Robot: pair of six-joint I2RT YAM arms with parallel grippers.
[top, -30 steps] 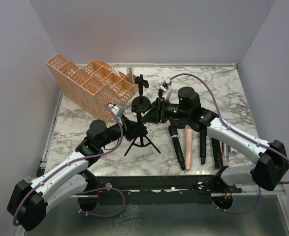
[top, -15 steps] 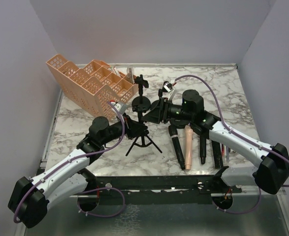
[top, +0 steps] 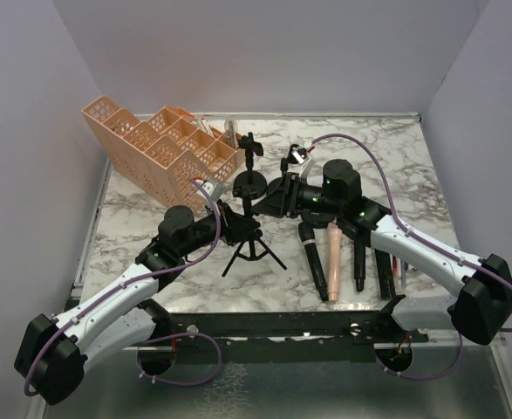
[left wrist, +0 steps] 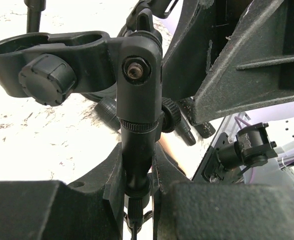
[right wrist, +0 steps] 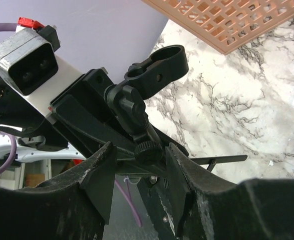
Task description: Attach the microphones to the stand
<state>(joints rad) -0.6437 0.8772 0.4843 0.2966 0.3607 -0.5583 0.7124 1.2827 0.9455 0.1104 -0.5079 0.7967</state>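
Observation:
A small black tripod stand (top: 251, 250) stands mid-table. My left gripper (top: 240, 229) is shut on its upright post (left wrist: 135, 150), just below the swivel joint. The stand's empty clip (left wrist: 51, 55) sticks out to the left in the left wrist view. My right gripper (top: 266, 201) reaches in from the right, open. Its fingers straddle the stand's small knob (right wrist: 148, 148) under the clip (right wrist: 159, 67), with a gap on the left side. Several microphones lie side by side to the right of the stand: a black one (top: 313, 255), a pale pink one (top: 333, 255) and more black ones (top: 360, 260).
A second black stand on a round base (top: 251, 185) stands just behind the tripod. An orange lattice organiser (top: 164, 150) fills the back left. Thin pens (top: 401, 271) lie right of the microphones. Walls close in the table on three sides.
My right gripper has hardly moved and its jaws have widened a little. The left gripper has kept its hold on the post, shifting slightly.

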